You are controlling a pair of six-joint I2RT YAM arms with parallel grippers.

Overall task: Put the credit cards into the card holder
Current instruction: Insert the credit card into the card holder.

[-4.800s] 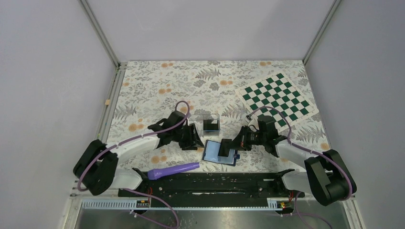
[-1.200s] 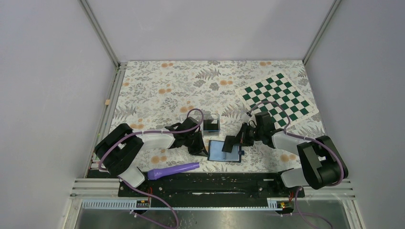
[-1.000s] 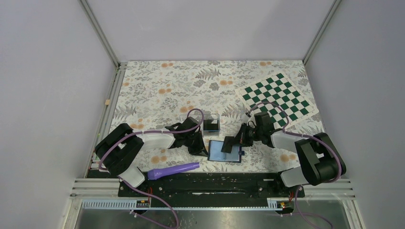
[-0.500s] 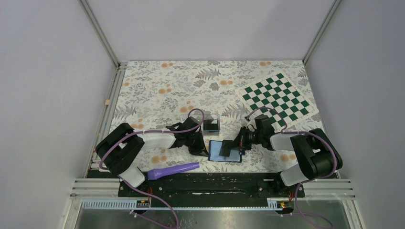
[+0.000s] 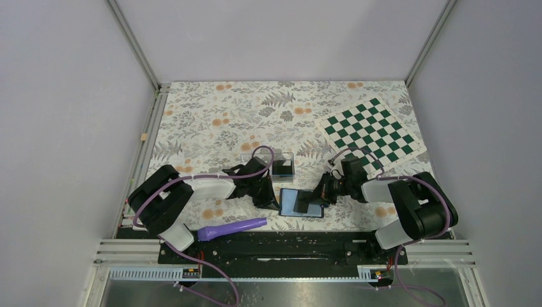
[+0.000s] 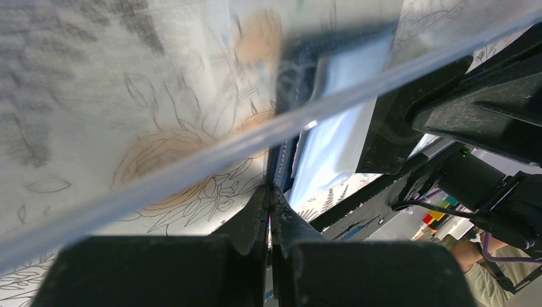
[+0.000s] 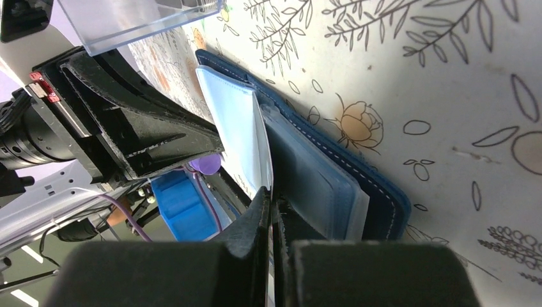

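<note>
The navy card holder (image 5: 289, 204) lies open on the floral mat, its light blue inside up. My left gripper (image 5: 273, 199) is shut at its left edge; in the left wrist view the jaws (image 6: 271, 190) are pinched where the navy edge (image 6: 282, 160) runs in. My right gripper (image 5: 316, 199) is shut on a dark credit card (image 5: 305, 200), held low over the holder's right half. In the right wrist view the gripper (image 7: 271, 195) sits between the light blue flap (image 7: 233, 128) and the pockets (image 7: 319, 179); the card shows only edge-on. More dark cards (image 5: 282, 169) stand in the clear box.
The clear plastic box (image 5: 282, 158) stands just behind the holder and close to both wrists (image 7: 140, 16). A purple pen-like object (image 5: 231, 227) lies at the front left. A green checkerboard (image 5: 374, 131) lies at the back right.
My right gripper has moved down with the card, which now lies lower over the open holder. The left gripper has moved down and shut at the holder's left edge, and the holder has shifted slightly right.
</note>
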